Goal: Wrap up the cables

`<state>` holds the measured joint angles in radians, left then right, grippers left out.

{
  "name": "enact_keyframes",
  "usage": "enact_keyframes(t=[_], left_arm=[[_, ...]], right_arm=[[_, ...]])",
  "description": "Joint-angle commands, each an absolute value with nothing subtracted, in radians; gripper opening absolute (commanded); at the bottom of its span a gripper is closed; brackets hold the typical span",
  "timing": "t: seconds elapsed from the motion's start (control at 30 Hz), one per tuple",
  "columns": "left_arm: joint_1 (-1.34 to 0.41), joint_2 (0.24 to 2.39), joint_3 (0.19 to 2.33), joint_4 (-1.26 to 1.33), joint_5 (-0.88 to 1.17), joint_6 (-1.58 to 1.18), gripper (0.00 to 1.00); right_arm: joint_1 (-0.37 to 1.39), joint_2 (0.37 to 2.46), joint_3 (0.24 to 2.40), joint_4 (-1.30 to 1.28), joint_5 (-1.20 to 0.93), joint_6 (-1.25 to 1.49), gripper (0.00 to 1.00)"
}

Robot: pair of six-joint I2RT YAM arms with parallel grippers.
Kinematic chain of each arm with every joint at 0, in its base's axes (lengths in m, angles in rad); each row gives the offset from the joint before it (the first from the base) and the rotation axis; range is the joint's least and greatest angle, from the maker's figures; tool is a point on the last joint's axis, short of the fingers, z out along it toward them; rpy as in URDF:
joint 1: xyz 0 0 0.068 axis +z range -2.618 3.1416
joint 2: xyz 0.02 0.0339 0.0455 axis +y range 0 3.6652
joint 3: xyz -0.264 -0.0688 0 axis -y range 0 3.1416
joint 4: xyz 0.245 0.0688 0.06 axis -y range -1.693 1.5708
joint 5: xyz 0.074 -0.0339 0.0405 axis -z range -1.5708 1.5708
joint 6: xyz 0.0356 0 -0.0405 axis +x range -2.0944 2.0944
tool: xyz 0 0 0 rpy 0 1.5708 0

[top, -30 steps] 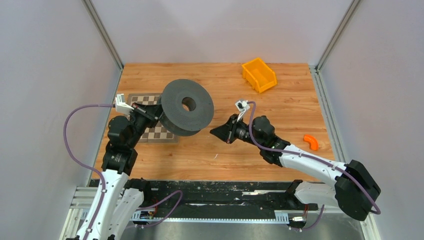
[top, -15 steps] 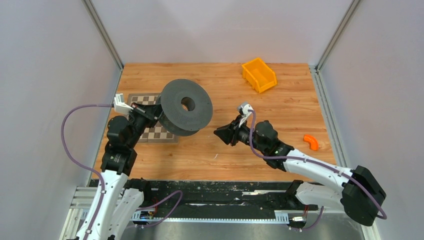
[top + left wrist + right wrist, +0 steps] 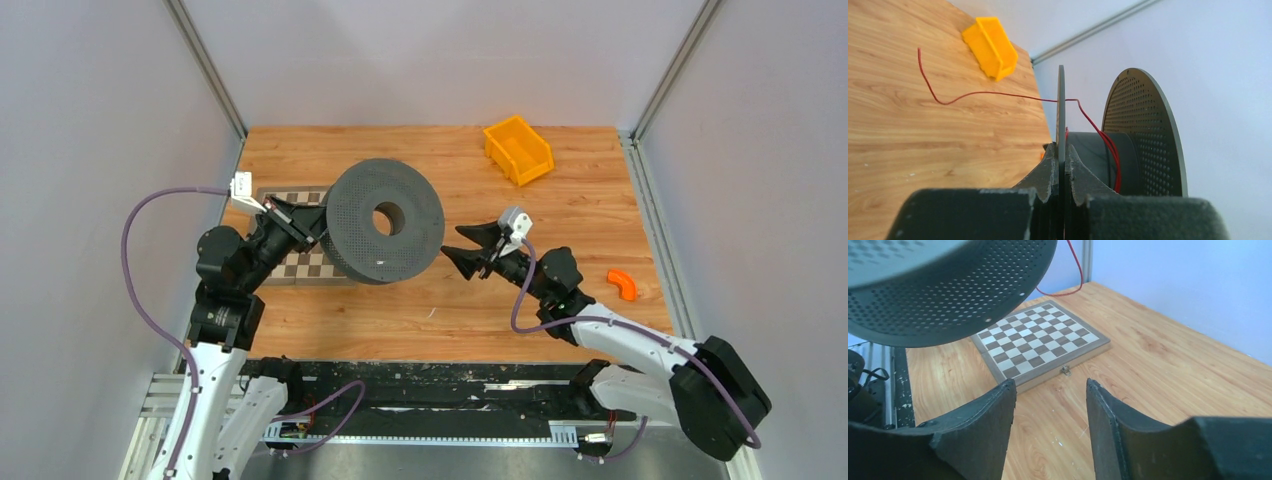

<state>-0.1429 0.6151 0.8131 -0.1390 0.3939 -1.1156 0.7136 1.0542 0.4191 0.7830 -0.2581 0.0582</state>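
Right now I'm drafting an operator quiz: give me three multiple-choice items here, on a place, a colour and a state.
1. The orange bin sits: A on the chessboard; B far side of the table; C near edge.
2. The wire is: A blue; B green; C red.
3. Jaws of the right gripper: A open, empty; B shut on the wire; C shut on the bin.
B, it stands by the far edge; C, a red strand runs onto the spool; A, a gap shows between them.
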Motion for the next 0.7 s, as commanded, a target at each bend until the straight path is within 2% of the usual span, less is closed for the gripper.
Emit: enact_keyframes(t=[0.0,0.13,0.5,0.67], left_arm=[[-0.135,0.609,0.882,-0.06,0.51,-1.207,0.0],[-0.136,0.61,0.902,-0.05,0.549,-1.257,0.0],[-0.136,0.599,0.938,-0.021,0.613,-1.337,0.0],[-0.136,0.594,0.94,-0.021,0.615,-1.341,0.0]], right_arm=[[0.669,1.154,0.483,0.963,-0.466,0.124,0.54],[0.654,1.268,0.525,1.075,-0.539,0.174,0.57],[0.646,1.45,0.585,1.348,-0.548,0.247,0.71],[0.644,1.534,0.622,1.468,-0.545,0.322,0.72]])
